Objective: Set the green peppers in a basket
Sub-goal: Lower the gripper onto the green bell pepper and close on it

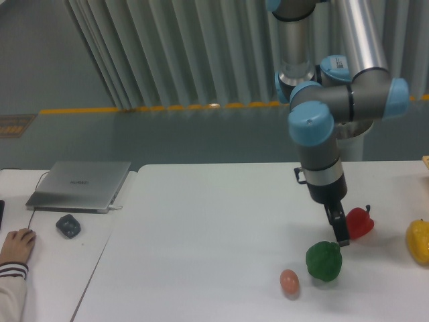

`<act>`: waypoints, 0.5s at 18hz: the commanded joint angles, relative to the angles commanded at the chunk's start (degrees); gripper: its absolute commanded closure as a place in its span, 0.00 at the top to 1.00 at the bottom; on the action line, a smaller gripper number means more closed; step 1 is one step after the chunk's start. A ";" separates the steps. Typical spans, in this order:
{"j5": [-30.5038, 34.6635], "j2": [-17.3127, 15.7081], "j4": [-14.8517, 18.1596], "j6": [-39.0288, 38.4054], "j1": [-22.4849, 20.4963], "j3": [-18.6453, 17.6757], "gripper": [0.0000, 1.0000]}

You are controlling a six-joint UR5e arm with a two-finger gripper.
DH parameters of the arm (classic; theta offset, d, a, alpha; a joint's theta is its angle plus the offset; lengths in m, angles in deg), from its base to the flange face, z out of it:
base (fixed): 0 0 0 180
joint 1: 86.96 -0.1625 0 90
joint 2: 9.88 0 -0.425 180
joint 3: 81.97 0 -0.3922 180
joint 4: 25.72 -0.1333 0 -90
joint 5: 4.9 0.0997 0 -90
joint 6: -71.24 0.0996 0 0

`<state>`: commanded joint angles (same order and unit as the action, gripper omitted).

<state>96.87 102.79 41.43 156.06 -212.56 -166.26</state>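
On the open table top, 1 green pepper (324,260) sits, a small peach-coloured egg-like thing (289,281) close on its left. Pincer (340,231) hangs just above the pepper's upper right, fingers pointing down; cannot tell how wide they stand. Red pepper (359,223) crowds just behind the fingers, yellow pepper (417,241) further right. No basket in sight. Laptop (80,184) far left.

The robot arm (322,100) has shiny silver tubes, dark grey joints and round light blue caps. Its thin black fingers (338,225) look dark, maybe rubbery.
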 joint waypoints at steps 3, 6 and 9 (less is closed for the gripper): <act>0.36 0.88 -0.88 0.00 0.35 -0.09 1.00; 0.44 1.84 -2.02 0.00 0.44 -0.17 1.00; 1.40 2.81 -2.64 -0.18 1.14 -0.17 1.00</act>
<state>98.28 105.60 38.80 155.88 -211.42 -166.44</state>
